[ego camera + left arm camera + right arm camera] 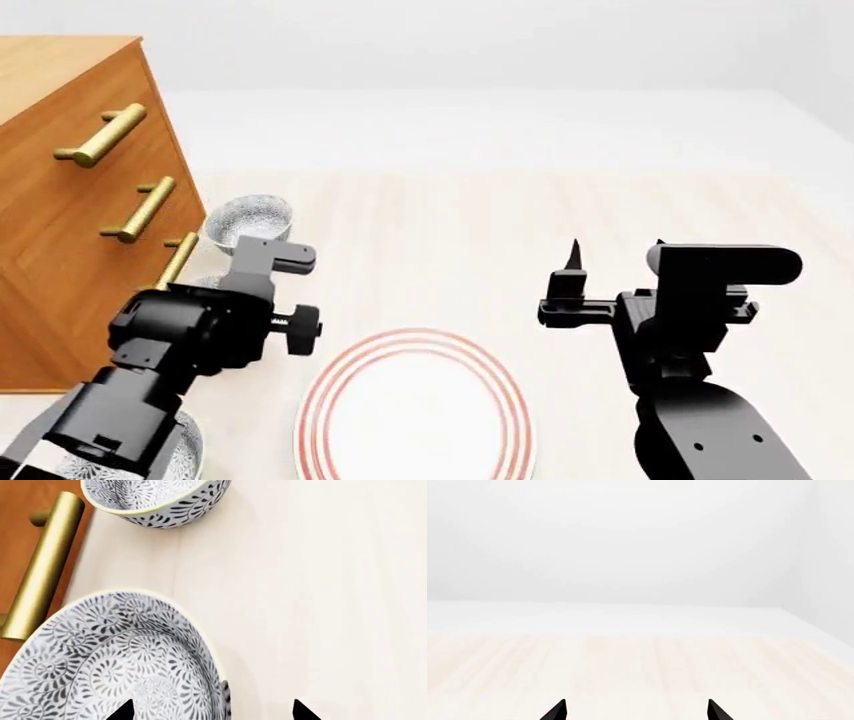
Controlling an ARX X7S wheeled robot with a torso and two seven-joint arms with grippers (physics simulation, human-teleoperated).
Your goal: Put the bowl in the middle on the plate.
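At my nine o'clock stands the wooden dresser (60, 200) with its brass handles (102, 136), and the bowls sit in a row close along its front, which leaves me little room on that side. My left gripper (212, 711) hangs over the bowl (113, 660) I take to be the middle one. In the head view my own left arm (200, 330) covers part of it, so I know it best from the left wrist view, where it lies just under the camera with one fingertip over its patterned inside and the other over bare floor (320, 580). The fingers are spread apart, straddling the rim on the side away from the dresser; I judge that is the right place to pinch the wall, since a handle runs just beside the opposite edge. The far bowl (251, 217) sits toward eleven o'clock, apart from the middle one, and a near bowl (180, 455) peeks out at seven, mostly hidden by my arm. The plate (416, 410) lies at six o'clock, bare and near the row, so the carry should be short. I expect the neighbours and the handles to be the things to avoid when lifting. At three o'clock my right gripper (637, 711) is held up, aimed at open floor and the wall, fingers apart and holding nothing, well clear of the plate.
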